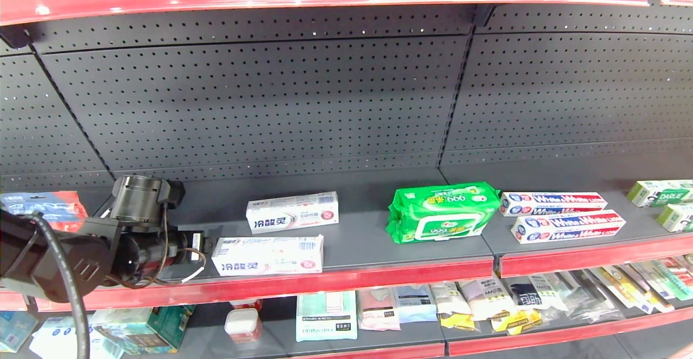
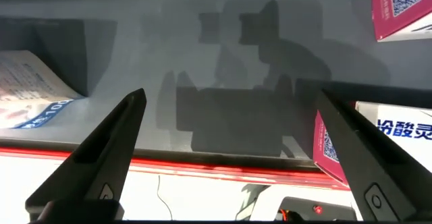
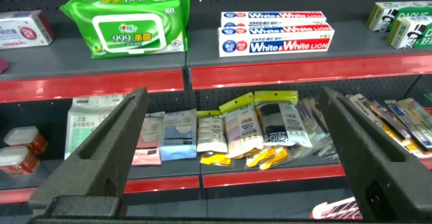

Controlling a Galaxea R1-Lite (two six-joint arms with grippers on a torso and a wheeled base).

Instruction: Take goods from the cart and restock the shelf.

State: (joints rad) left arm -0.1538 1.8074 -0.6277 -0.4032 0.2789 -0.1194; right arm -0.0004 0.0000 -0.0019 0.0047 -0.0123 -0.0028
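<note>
My left gripper (image 1: 203,246) is over the front left of the grey shelf (image 1: 368,240), just left of a white and red toothpaste box (image 1: 268,255) lying along the shelf's red front edge. In the left wrist view the gripper (image 2: 229,99) is open with only bare shelf between its fingers, and that box (image 2: 398,133) lies beside one finger. A second, identical box (image 1: 292,212) lies behind the first. My right gripper (image 3: 234,92) is open and holds nothing; it hangs in front of the shelves, facing a green wet wipes pack (image 3: 125,21).
The wipes pack (image 1: 441,213) lies mid-shelf, with two long white toothpaste boxes (image 1: 563,215) to its right and green boxes (image 1: 660,192) at the far right. A blue and red pack (image 1: 43,207) lies far left. Several hanging packets (image 3: 236,123) fill the lower shelf.
</note>
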